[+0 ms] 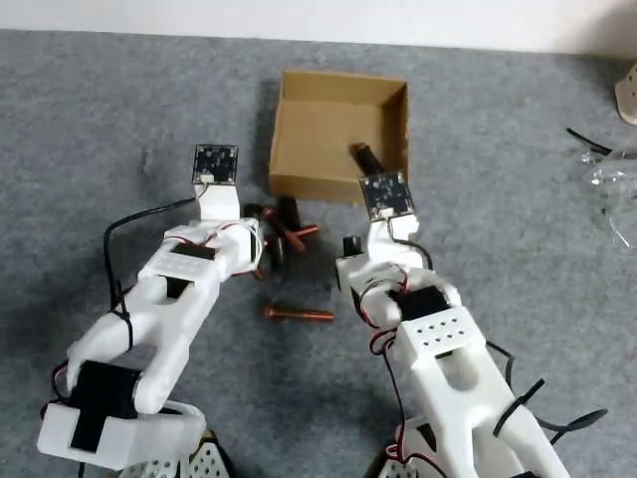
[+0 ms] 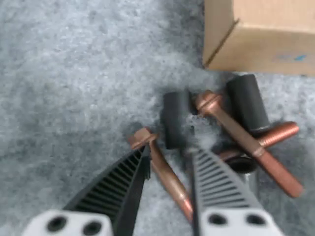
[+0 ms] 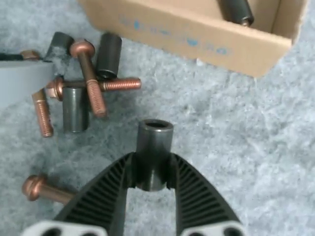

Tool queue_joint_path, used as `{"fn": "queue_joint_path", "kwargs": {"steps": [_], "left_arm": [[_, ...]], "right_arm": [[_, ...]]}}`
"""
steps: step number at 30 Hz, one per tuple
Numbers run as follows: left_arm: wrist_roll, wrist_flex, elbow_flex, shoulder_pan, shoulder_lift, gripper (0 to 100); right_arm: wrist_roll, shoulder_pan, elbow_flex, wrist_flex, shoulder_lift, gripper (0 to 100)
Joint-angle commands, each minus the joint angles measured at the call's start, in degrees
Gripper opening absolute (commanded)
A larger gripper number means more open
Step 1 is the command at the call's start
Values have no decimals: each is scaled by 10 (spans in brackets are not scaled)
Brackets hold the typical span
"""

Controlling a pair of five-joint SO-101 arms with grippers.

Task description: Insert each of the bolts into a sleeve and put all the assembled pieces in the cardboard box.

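While the right gripper (image 3: 152,164) is pinching a dark sleeve (image 3: 155,137) upright between its ribbed black fingers, just short of the cardboard box's (image 3: 197,37) near wall, the left gripper (image 2: 170,152) is hovering with its claw spread. A copper bolt (image 2: 165,172) is lying between its fingers, off the box's near corner on the left arm's side. Closer to the box than that bolt, a loose pile is resting on the grey carpet (image 1: 119,129). There a second bolt (image 2: 246,140) is lying across a third bolt (image 2: 278,133), and a short sleeve (image 2: 174,120) is lying beside the second bolt's head. A longer sleeve (image 2: 247,101) is sitting nearest the box wall, and an open sleeve end (image 2: 243,164) is showing under the crossed bolts. Inside the box, near the wall on the right arm's side, a boxed sleeve (image 3: 236,10) with a coppery end is lying. Farther from the box than the pile, a lone bolt (image 1: 299,314) is lying between the two arms.
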Motion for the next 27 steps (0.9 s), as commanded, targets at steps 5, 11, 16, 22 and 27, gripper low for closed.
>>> {"fn": "queue_joint_path", "kwargs": {"steps": [5, 11, 16, 22, 27], "left_arm": [[8, 31, -27, 15, 0, 53], [8, 31, -28, 15, -1, 56], [8, 31, -35, 42, 5, 56], [18, 32, -32, 33, 5, 56], [98, 32, -24, 25, 0, 56]], "right_arm": [[9, 12, -1, -41, -21, 4], [10, 12, -1, -42, -21, 4], [10, 12, -1, -43, -21, 4], [10, 12, -1, -43, -21, 4], [10, 12, -1, -43, -21, 4]]}}
